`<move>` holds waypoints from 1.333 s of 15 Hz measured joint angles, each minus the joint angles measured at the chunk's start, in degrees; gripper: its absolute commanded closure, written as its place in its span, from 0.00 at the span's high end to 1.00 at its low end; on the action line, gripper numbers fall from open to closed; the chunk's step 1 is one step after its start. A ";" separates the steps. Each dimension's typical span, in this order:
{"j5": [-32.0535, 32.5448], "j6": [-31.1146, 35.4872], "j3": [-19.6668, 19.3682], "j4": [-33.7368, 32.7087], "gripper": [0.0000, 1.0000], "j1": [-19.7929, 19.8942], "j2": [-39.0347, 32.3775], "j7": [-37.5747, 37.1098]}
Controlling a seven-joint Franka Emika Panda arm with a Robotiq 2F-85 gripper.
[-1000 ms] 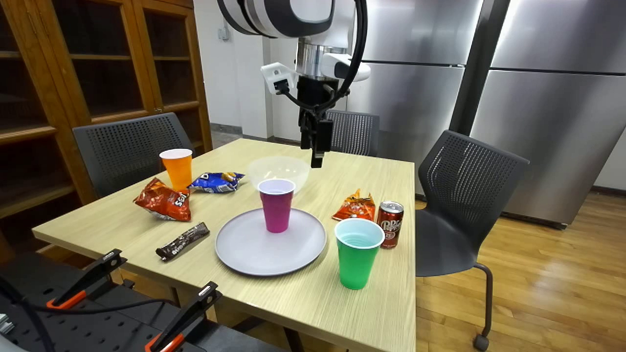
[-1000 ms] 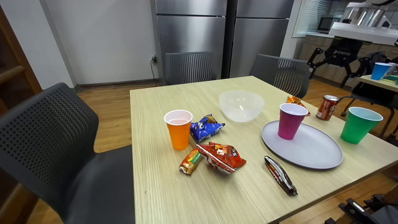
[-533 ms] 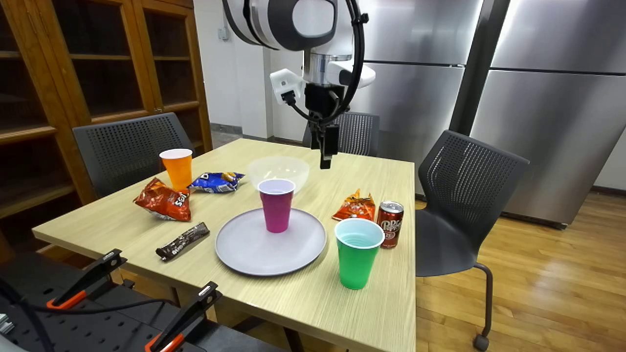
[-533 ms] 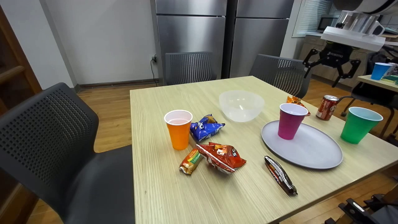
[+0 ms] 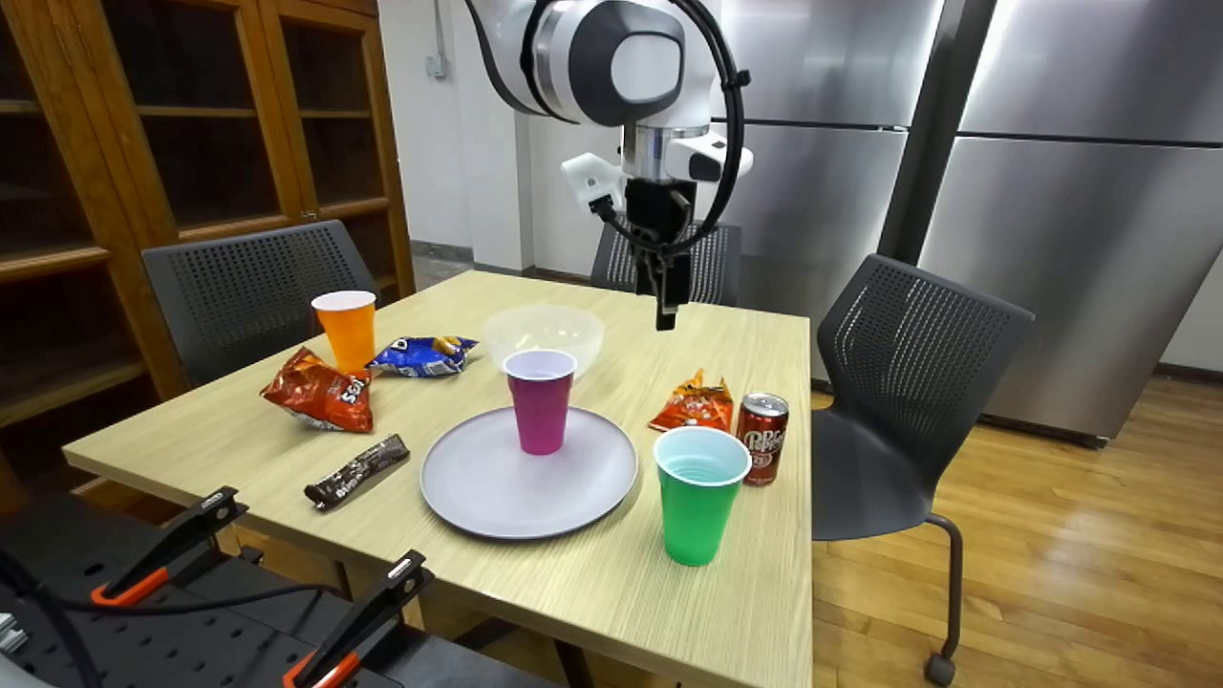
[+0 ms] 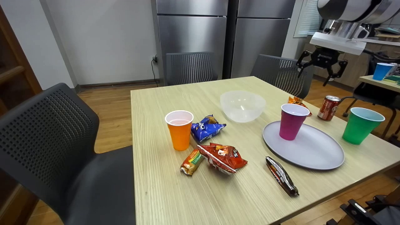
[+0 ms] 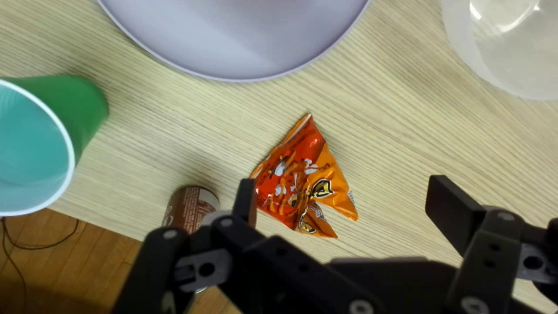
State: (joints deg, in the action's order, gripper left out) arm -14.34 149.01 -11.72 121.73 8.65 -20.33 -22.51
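Table [image 6: 175, 200], orange bag [image 7: 303, 181], pincer [image 6: 312, 80] above (spread)

- Both exterior views look obliquely down across the pale wood-grain table [image 5: 736, 612] toward tall silver metal refrigerators [image 6: 192, 34].
- In an exterior view, a dark mesh-backed chair [image 6: 53, 137] is close at left.
- Wrist view, nearer, faces down past black fingers [image 7: 453, 213], sharing the round grey plate [image 7: 244, 43].

The following were directly supported by the light wood-grain table [image 6: 175, 200]: grey plate [image 6: 315, 153], translucent bowl [image 6: 240, 107], orange cup [image 6: 180, 136], green cup [image 5: 696, 516], soda can [image 5: 762, 441], blue bag [image 6: 206, 128], red bag [image 6: 223, 157], orange bag [image 7: 303, 181], dark-wrapped bar [image 6: 282, 177] and gold-wrapped bar [image 6: 191, 162].
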 measured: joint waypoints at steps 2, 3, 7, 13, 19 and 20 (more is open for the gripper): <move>0.00 -0.04 -0.10 -3.28 1.00 0.04 -2.88 -0.53; 0.00 -0.15 -0.16 -5.06 1.00 0.09 -4.47 -0.95; 0.00 -1.00 -0.51 -11.92 1.00 0.43 -10.80 -2.78; 0.00 -4.54 -1.88 -21.19 1.00 0.58 -19.14 -5.53; 0.03 -9.05 -3.36 -28.14 1.00 0.81 -25.06 -7.95; 0.04 -9.69 -3.50 -29.07 1.00 0.93 -25.86 -8.41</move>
State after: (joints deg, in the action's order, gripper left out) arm -14.31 139.32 -15.21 92.65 9.58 -46.18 -30.91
